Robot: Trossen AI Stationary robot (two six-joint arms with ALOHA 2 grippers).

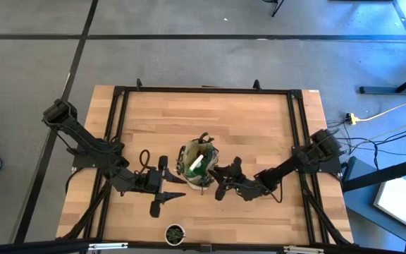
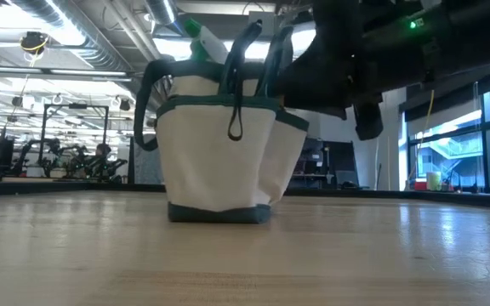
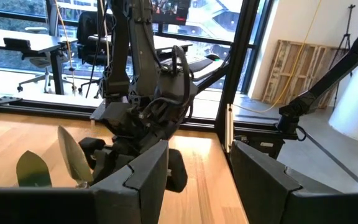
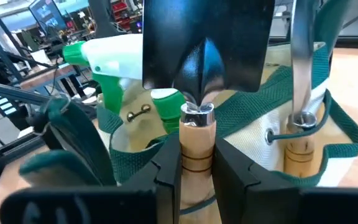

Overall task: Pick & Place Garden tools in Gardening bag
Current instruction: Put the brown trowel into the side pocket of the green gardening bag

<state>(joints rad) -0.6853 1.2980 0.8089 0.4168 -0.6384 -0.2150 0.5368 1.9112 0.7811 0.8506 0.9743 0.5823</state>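
Right gripper (image 4: 197, 174) is seen pinching a wooden-handled trowel (image 4: 197, 149) upright at the rim of the gardening bag (image 1: 197, 166), mid-table. Spray bottle (image 4: 114, 65) & 2nd tool (image 4: 300, 146) are already bagged. Left gripper (image 3: 197, 180) is held spread, empty, just beside the bag.

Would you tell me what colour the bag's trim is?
Dark green on the bag, clearest in the right wrist view.
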